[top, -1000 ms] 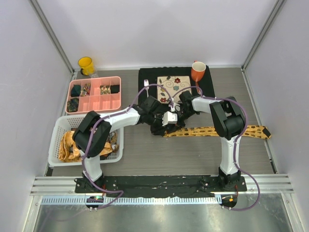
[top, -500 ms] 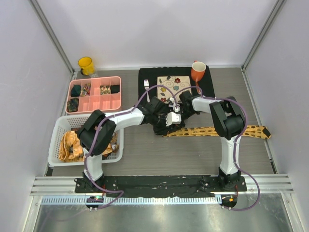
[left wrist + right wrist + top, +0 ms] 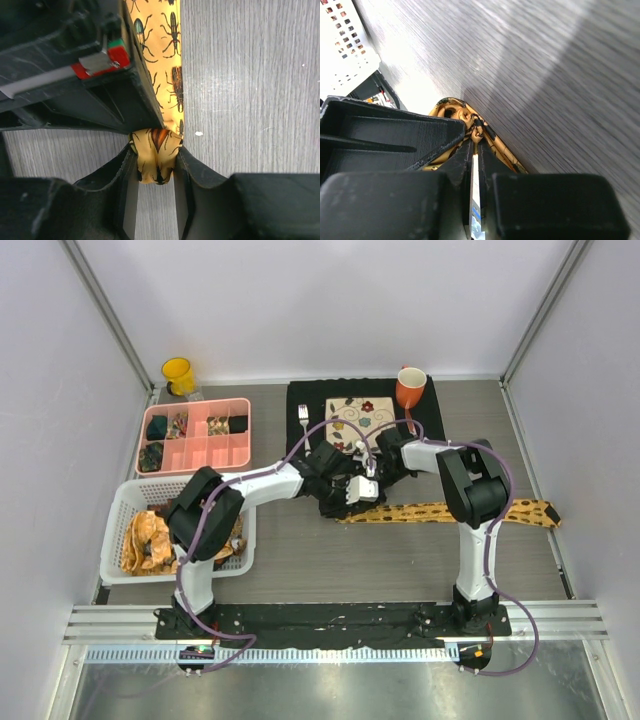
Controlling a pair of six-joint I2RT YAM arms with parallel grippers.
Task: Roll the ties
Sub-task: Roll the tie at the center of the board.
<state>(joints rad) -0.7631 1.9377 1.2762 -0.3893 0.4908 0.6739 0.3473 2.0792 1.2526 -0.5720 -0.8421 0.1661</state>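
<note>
**While both arms pinch one tie end: roll barely begun**

As the top view shows, one yellow tie (image 3: pixel 430 511) with a dark insect print lies flat on the worktop (image 3: pixel 330 560). It runs from the middle out to the right, with its pointed tip at the far right.

Left fingers (image 3: pixel 195 172): closed to a narrow gap around the bunched, curled end of the tie, and the fabric fills that gap.

Right fingers (image 3: pixel 460 162): nearly shut, nipping the same curled end from the other side.

Judged step: first turns of the roll, with almost the whole length unrolled.

Next move calls for turning the curl over onto the flat length while holding it tight with the edges aligned. Otherwise the coil goes loose or cone-shaped.

More ties (image 3: pixel 145 540) wait in the white basket (image 3: pixel 140 485) at the left.
</note>
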